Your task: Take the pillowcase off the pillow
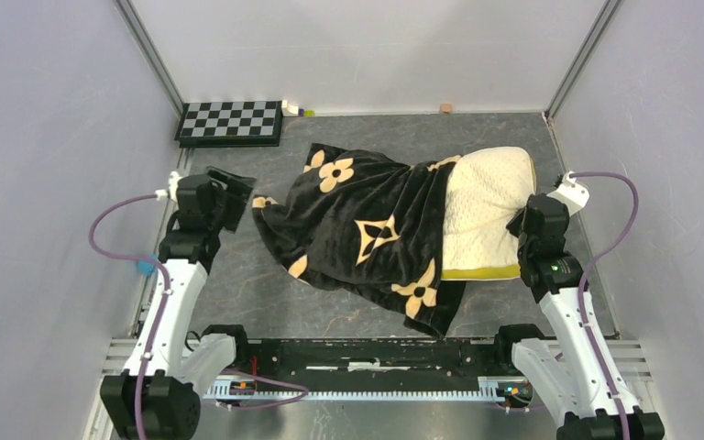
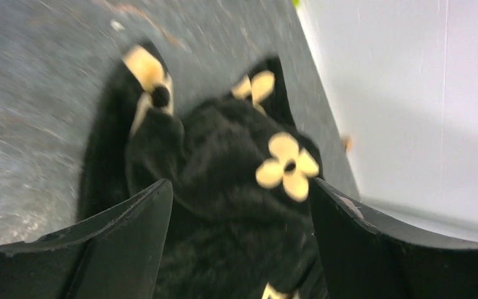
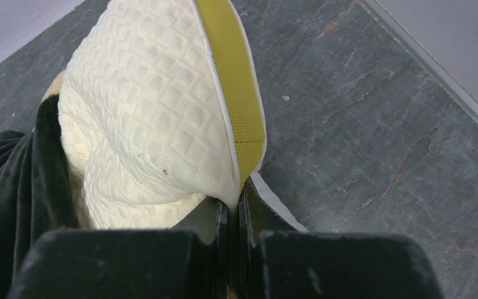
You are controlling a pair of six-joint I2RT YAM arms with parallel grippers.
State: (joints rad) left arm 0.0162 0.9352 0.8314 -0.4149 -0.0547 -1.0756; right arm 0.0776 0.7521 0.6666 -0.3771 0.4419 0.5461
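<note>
Pillow [image 1: 486, 215] on the counter [image 1: 238, 284], its right end bare, pillowcase [image 1: 367, 229] covering the rest. Right fingers [image 3: 264, 215] pinch the pillow's edge. Left fingers [image 2: 131, 230] gape empty at the pillowcase's left end, likely next to grip and pull leftward.

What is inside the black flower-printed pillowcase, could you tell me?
The cream quilted pillow: its right end in the top view, with olive-yellow trim, sticks out of the pillowcase. The rest is covered by the fabric, so how far in it reaches cannot be seen.
</note>
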